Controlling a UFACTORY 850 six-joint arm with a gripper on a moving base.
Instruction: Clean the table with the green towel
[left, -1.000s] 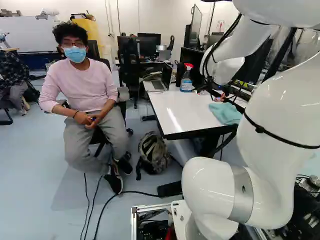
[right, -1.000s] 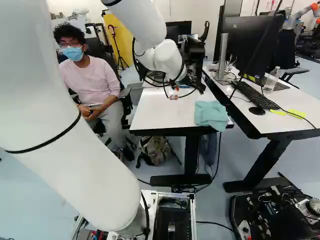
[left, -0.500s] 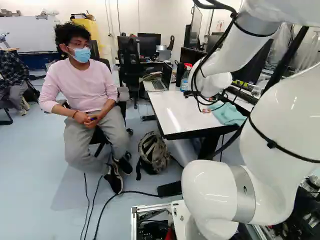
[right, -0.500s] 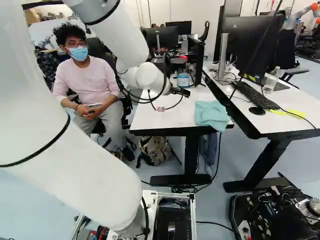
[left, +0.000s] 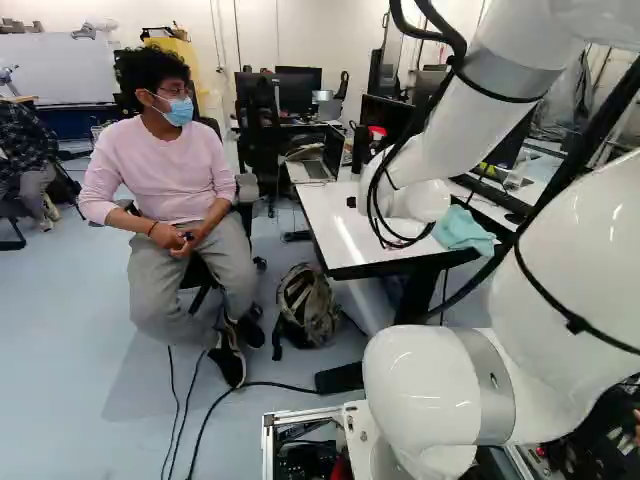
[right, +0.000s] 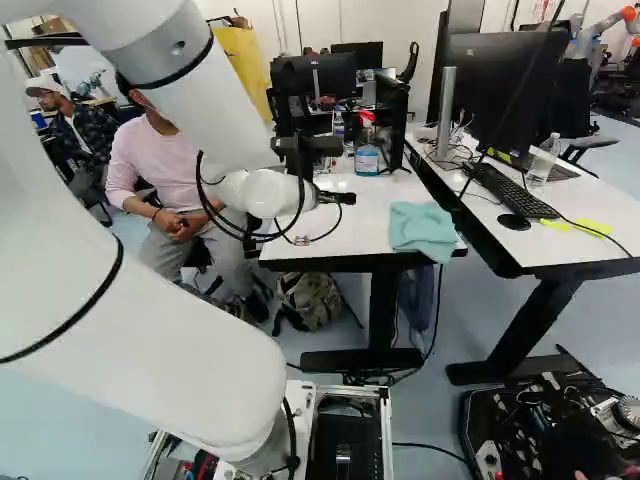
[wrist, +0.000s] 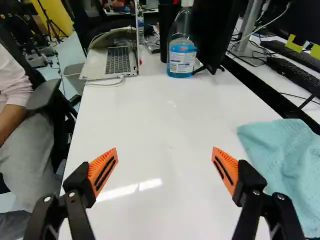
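Most of my gripper is hidden by the wrist in the right base view, only a dark part showing beside it, over the white table. In the wrist view the gripper stands open above the tabletop, its orange pads wide apart with nothing between them. The green towel lies loosely folded beside the gripper, outside the finger nearer the monitor desk. In the right base view the towel rests at the table's near right corner, its lower part at the edge.
A spray bottle with blue liquid and a laptop stand farther along the table. A second desk carries a monitor and keyboard. A seated person is beside the table; a backpack is on the floor. Another robot stands behind.
The wrist and gripper have swung leftward in the right base view, away from the towel, and the arm has drawn back toward the base. The towel and base have not moved.
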